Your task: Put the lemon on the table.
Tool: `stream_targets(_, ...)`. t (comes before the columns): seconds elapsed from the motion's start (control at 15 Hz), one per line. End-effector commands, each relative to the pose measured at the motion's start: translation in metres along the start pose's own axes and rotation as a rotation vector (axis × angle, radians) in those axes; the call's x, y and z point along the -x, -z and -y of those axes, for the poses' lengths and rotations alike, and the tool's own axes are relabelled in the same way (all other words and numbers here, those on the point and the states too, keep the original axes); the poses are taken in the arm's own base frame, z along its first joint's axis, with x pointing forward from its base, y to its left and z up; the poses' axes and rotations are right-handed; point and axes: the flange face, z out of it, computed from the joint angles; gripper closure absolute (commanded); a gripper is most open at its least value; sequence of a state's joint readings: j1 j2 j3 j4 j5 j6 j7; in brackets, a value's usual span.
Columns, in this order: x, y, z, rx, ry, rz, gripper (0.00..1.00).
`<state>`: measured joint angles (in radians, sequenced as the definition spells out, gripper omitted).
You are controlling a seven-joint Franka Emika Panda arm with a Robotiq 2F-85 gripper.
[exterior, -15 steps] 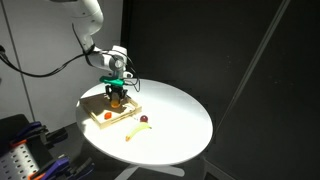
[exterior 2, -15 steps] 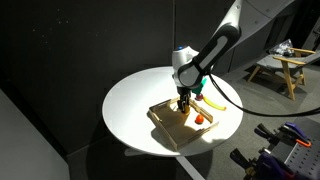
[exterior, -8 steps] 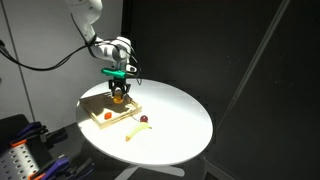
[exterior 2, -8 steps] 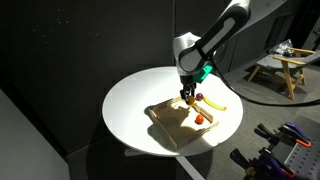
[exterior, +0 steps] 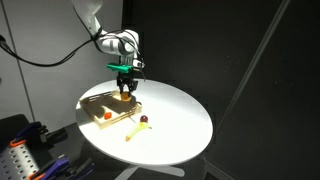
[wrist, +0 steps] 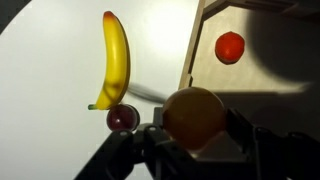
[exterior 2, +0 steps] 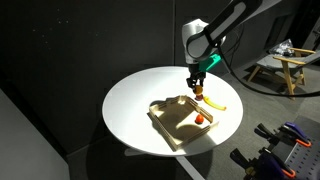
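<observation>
My gripper [exterior: 126, 87] is shut on the lemon [wrist: 195, 115], a small roundish fruit, and holds it in the air above the edge of the wooden tray [exterior: 97, 108], well over the round white table [exterior: 180, 120]. In the wrist view the gripper [wrist: 195, 128] comes in from below, with the lemon between its dark fingers [wrist: 246, 135]. In an exterior view the gripper [exterior 2: 197, 86] hangs over the tray's far edge [exterior 2: 172, 103], near the banana [exterior 2: 212, 102]. The lemon shows clearly below the fingers in both exterior views.
A banana [wrist: 115, 55] and a small dark purple fruit [wrist: 122, 118] lie on the table beside the tray [wrist: 192, 55]. A small orange-red fruit [wrist: 230, 47] sits in the tray, also seen in both exterior views [exterior: 106, 114] [exterior 2: 200, 118]. The table [exterior 2: 135, 100] is bare white elsewhere.
The gripper has risen out of the tray with the lemon in it and moved towards the tray's edge by the banana. The other fruits have not moved.
</observation>
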<state>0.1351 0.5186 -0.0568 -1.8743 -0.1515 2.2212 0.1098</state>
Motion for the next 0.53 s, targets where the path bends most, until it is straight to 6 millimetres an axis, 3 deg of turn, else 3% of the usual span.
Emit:
stream_targets(0.0,0.012,0.013,-0.032,-0.005,-0.087,-0.013,0.60)
stream_targets(0.47,0.011,0.012,-0.090,-0.062,-0.176,-0.063,0.60)
